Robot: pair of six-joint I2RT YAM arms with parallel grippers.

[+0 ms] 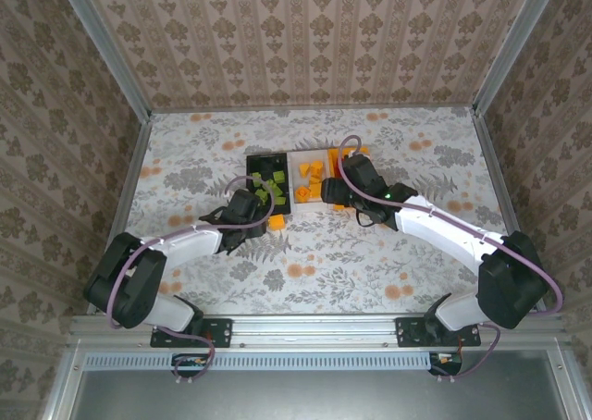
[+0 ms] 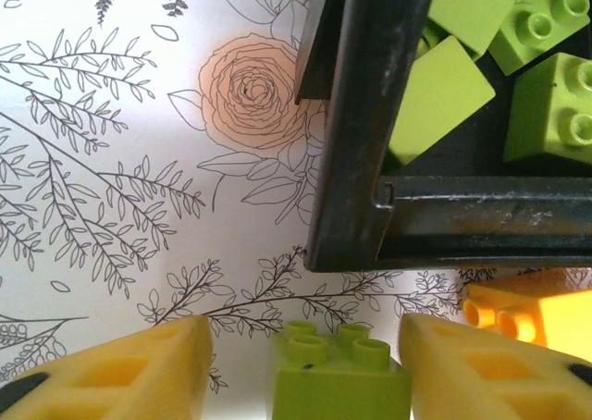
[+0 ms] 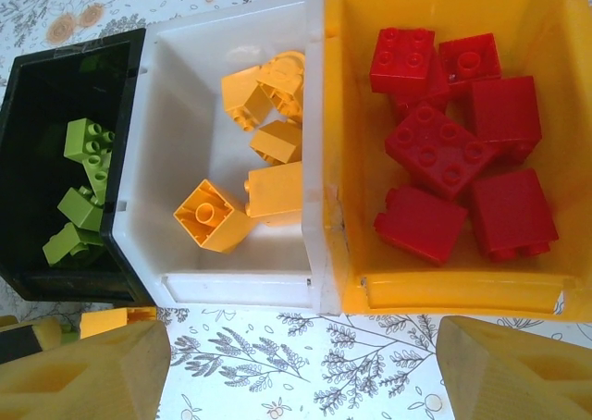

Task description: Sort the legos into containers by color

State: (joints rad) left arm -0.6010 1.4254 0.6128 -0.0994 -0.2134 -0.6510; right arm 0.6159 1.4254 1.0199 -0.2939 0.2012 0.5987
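The left arm (image 1: 180, 242) and right arm (image 1: 444, 228) have white links, black joints and looping purple cables (image 1: 341, 156), with yellow fingers (image 2: 111, 374) bearing recessed pockets.

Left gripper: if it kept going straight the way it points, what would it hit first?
The green brick lying between its fingers; past that, the black bin, at its near wall. How far off that wall lies is hard to judge.

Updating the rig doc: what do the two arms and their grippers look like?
The left arm and right arm match: white link shells, bulky black joint housings, and a mauve cable looping alongside each. The fingers are yellow-orange wedges with recessed pockets, as seen on the left fingers and right fingers.
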